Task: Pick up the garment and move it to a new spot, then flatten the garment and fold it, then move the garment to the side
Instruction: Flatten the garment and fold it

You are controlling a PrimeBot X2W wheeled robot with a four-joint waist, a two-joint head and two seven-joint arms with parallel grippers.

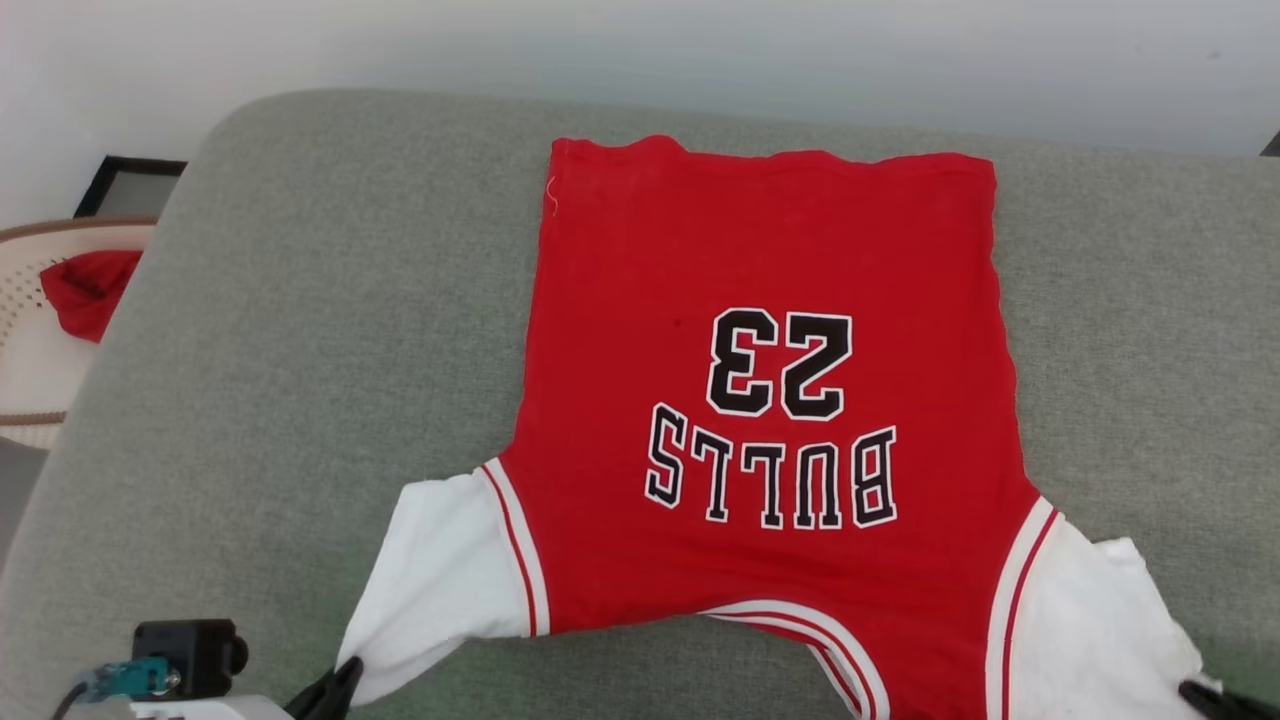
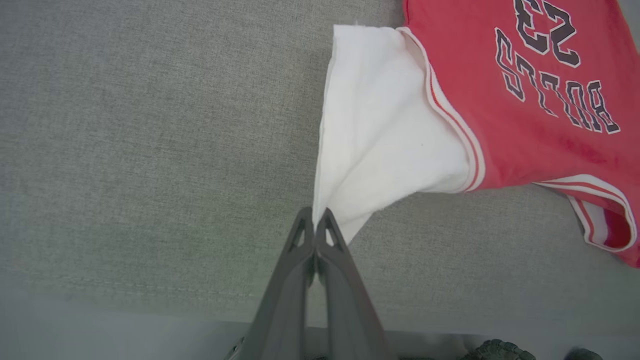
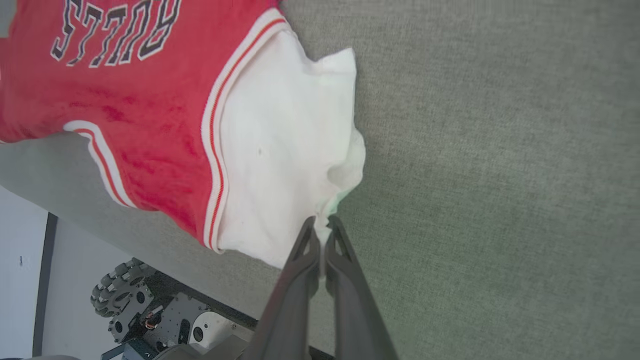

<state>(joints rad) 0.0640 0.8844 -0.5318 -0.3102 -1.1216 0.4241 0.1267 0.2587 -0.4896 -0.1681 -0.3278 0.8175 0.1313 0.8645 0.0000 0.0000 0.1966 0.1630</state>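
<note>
The garment [image 1: 770,250] lies spread out on the grey cushion [image 1: 300,350], print side up. From the head view the "23" is upside down. Its bottom edge is on the far side & the neck hole is near the robot. L gripper [image 2: 315,216] is pinched tight on the tip of the left white sleeve [image 2: 380,125]. R gripper [image 3: 322,222] is pinched tight on the right white sleeve [image 3: 285,150]. A small red cloth [image 1: 85,290] sits in a basket [image 1: 20,330] off to the left.
</note>
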